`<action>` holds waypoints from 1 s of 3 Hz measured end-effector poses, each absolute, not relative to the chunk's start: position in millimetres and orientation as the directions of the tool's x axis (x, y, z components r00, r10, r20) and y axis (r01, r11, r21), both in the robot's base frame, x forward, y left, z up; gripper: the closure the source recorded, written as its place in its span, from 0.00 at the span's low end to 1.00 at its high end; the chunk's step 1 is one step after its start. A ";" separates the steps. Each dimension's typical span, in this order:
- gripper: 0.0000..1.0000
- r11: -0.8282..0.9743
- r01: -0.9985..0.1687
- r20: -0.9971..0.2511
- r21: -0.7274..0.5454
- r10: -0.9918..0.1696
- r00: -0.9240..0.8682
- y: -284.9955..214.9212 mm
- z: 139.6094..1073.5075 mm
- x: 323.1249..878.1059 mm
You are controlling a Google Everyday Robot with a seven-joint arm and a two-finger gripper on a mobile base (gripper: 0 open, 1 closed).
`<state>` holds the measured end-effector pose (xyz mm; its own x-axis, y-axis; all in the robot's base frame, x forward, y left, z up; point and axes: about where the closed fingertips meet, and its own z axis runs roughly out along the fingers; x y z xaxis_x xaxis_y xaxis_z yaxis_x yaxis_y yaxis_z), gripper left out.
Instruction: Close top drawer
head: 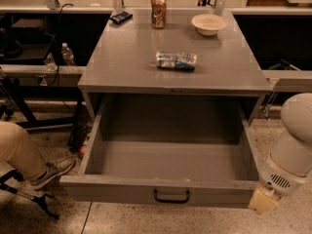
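Observation:
The top drawer [170, 191] is a wide, deep grey metal drawer, pulled fully out of the grey cabinet toward the camera. It is empty inside. Its flat front panel carries one black loop handle [171, 197] at the centre. My gripper [263, 202] shows at the lower right as a white arm ending in a tan tip, right at the drawer's front right corner. Whether it touches the panel I cannot tell.
On the cabinet top [126, 67] lie a crinkled snack bag [176, 61], a can [158, 5], a white bowl [208, 24] and a black object [120, 17]. A person's leg and shoe [34, 162] are at the left. A water bottle [68, 55] stands on a left shelf.

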<state>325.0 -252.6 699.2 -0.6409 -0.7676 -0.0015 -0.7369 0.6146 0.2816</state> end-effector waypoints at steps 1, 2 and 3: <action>1.00 0.588 -0.747 -0.011 0.310 -0.783 -0.622 -246.1 673.1 326.5; 1.00 0.561 -0.761 -0.034 0.327 -0.797 -0.603 -238.8 654.1 330.0; 1.00 0.534 -0.776 -0.071 0.335 -0.807 -0.586 -231.8 641.4 335.9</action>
